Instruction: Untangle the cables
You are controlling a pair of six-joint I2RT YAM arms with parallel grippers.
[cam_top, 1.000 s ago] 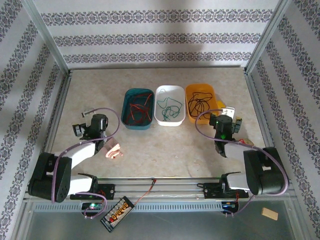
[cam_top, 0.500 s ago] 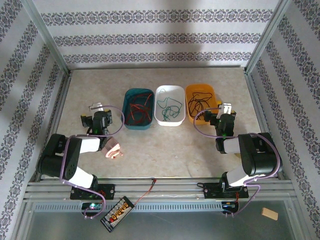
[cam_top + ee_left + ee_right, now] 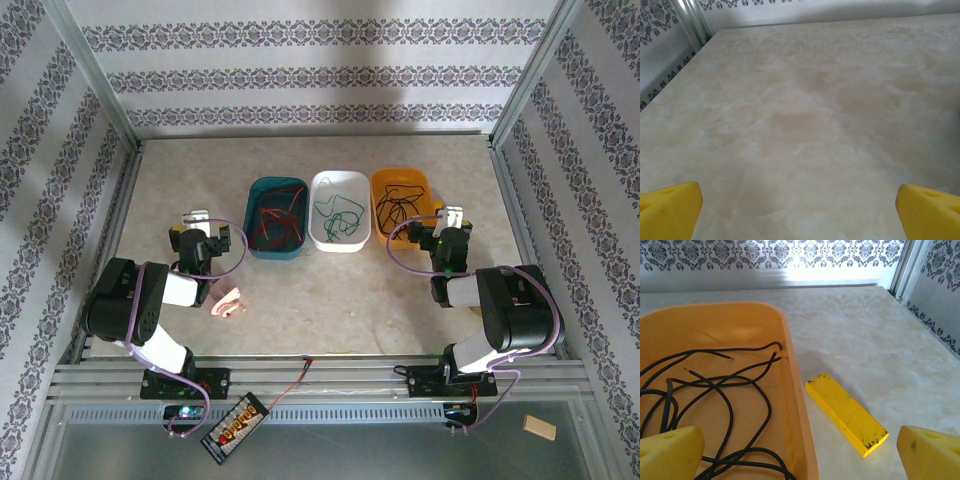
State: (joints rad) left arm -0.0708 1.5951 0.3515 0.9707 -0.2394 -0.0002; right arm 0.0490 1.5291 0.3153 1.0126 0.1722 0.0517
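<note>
On the counter (image 3: 300,290), red cables (image 3: 275,218) are laid in the teal tub (image 3: 275,252), green cables (image 3: 340,213) in the white tub (image 3: 338,245), black cables (image 3: 400,210) in the orange tub (image 3: 378,190). The left gripper (image 3: 799,209) and the right gripper (image 3: 800,452) are held wide open, with nothing gripped.

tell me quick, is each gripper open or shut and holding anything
Left gripper: open, holding nothing, over bare table.
Right gripper: open, holding nothing, over the orange tub edge.

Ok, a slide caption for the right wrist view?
Open right tool at orange tub of black cables; yellow block on table beside it.
</note>
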